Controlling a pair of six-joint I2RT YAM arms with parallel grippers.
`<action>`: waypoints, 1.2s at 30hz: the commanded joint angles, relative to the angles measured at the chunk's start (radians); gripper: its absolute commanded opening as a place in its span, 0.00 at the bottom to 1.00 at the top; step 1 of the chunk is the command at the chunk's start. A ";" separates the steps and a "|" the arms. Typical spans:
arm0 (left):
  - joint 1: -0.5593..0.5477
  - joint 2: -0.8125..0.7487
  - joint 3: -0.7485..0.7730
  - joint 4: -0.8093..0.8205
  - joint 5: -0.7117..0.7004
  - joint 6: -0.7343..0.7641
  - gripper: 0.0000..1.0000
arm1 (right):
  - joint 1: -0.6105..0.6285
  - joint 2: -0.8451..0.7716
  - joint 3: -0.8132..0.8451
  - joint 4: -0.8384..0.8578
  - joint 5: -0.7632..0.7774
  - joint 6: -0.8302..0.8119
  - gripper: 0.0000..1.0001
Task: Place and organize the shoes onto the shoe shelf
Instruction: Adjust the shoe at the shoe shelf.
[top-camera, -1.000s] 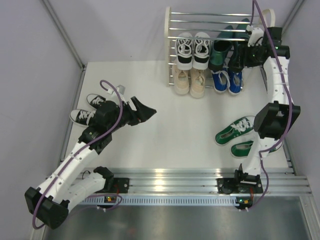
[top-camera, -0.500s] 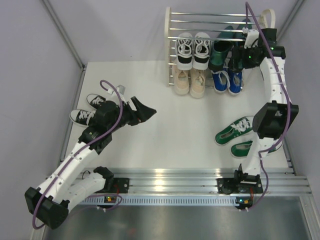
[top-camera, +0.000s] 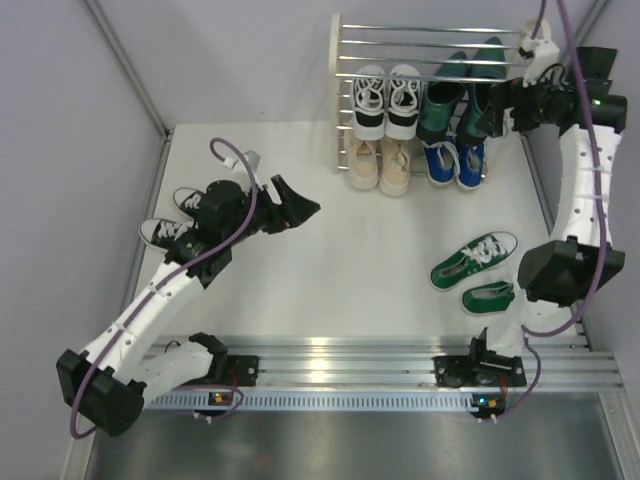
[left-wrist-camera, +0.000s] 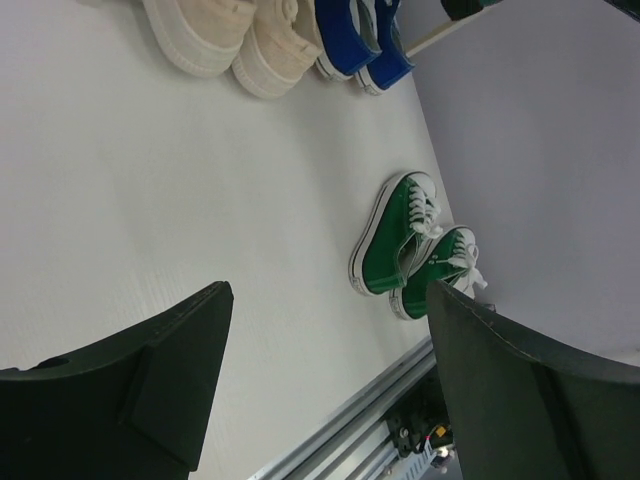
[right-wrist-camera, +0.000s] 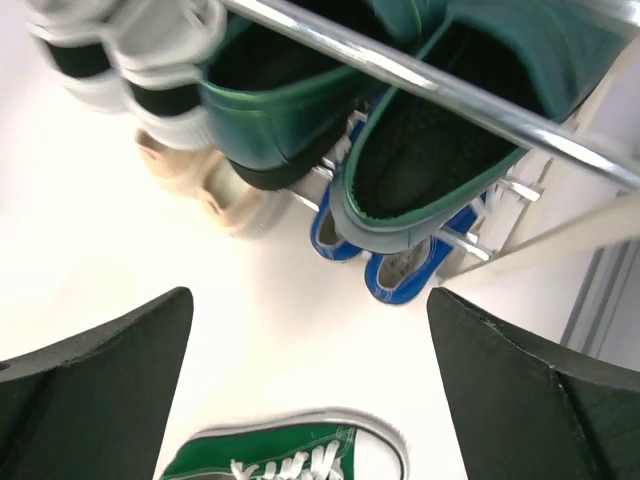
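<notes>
The chrome-barred shoe shelf (top-camera: 420, 45) stands at the back of the table. It holds a black-and-white sneaker pair (top-camera: 387, 100) and the dark green dress shoes (top-camera: 455, 100). Below them are the beige lace-ups (top-camera: 380, 162) and the blue sneakers (top-camera: 455, 163). My right gripper (top-camera: 490, 118) hangs open just right of the dress shoes (right-wrist-camera: 300, 100), holding nothing. The green sneakers (top-camera: 475, 262) lie on the table at the right. A second black-and-white pair (top-camera: 175, 215) sits at the left edge. My left gripper (top-camera: 300, 205) is open and empty mid-table, facing the green sneakers (left-wrist-camera: 400, 235).
Grey walls close in on both sides of the white table (top-camera: 330, 260). A metal rail (top-camera: 340, 360) with the arm bases runs along the near edge. The cream side frame (top-camera: 535, 30) of the shelf stands close behind my right wrist.
My right gripper has opened wide, let go of the dark green dress shoe and drawn back to the right. My left arm has shifted slightly toward the shelf.
</notes>
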 joint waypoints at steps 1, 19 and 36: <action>-0.010 0.094 0.139 0.096 -0.019 0.078 0.83 | -0.135 -0.157 -0.007 0.107 -0.372 0.060 0.99; -0.119 0.838 0.854 0.201 -0.364 0.249 0.66 | -0.430 -0.443 -0.616 0.317 -0.616 0.082 0.99; -0.099 1.130 1.176 0.193 -0.435 0.277 0.72 | -0.430 -0.479 -0.742 0.301 -0.641 0.030 0.99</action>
